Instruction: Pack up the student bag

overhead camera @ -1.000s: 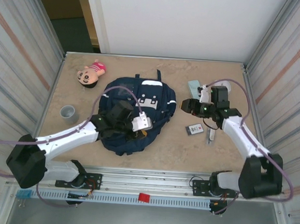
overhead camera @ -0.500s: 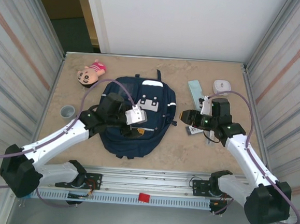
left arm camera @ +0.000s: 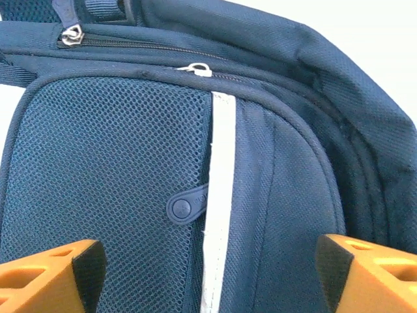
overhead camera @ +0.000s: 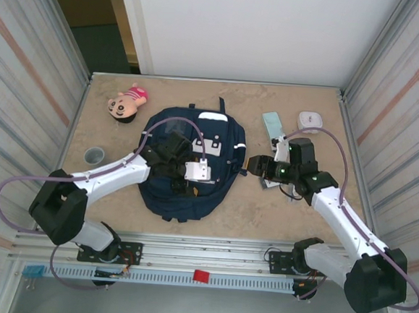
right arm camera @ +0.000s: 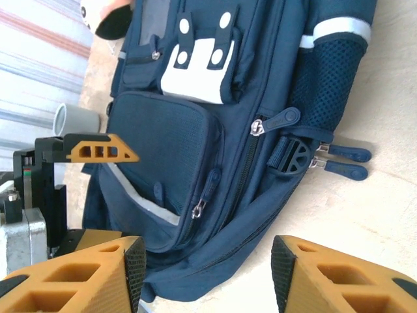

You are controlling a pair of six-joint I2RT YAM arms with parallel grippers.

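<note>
The table carries everything. The student bag lies flat at its middle, front side up, top toward me. On the bag the zip lines I can see look drawn shut, so I cannot read what is inside. In the left wrist view the mesh front panel with its white stripe looks flat.

My left end effector sits over the upper front of the bag, and its fingers are spread wide with nothing between them. I cannot tell whether they touch the fabric. My right end effector is just beside the bag's right edge, well above the table, also spread wide and empty.

A pink plush doll lies near the bag's far left corner. A grey cup stands upright to the left; its inside is too small to read. A pale blue flat item and a small white object lie at far right.
</note>
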